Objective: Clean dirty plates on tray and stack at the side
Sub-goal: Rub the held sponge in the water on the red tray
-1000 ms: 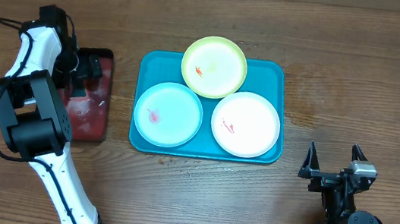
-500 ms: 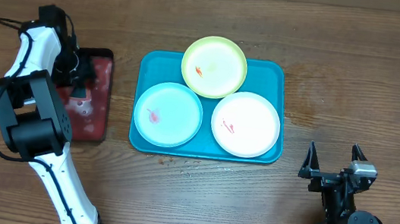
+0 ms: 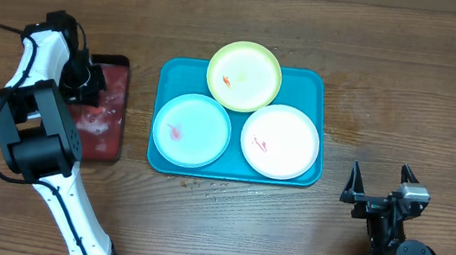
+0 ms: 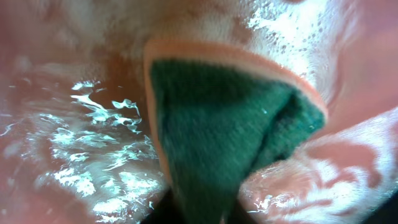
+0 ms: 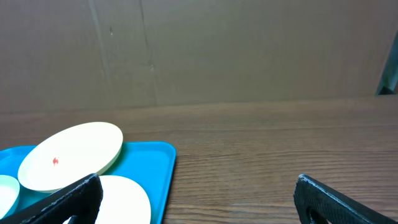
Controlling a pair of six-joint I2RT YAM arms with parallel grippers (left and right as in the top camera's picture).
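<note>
The left end effector [image 3: 85,82] pinches a folded green-faced sponge [image 4: 224,130] in the sudsy red tray [image 3: 112,135]. The right end effector [image 3: 381,183] is spread over the bench [image 3: 418,72]. The teal tray [image 3: 319,85] holds the yellow-green plate [image 3: 244,75], pale blue plate [image 3: 192,130] and white plate [image 3: 279,141], each red-smeared.

Everything's sat on the teal tray [image 3: 184,74]: the yellow-green plate [image 3: 244,76] is propped tilted over the far rim, while the pale blue plate [image 3: 192,130] and white plate [image 3: 279,142] are laid flat side by side. Small red smears are seen on each.
</note>
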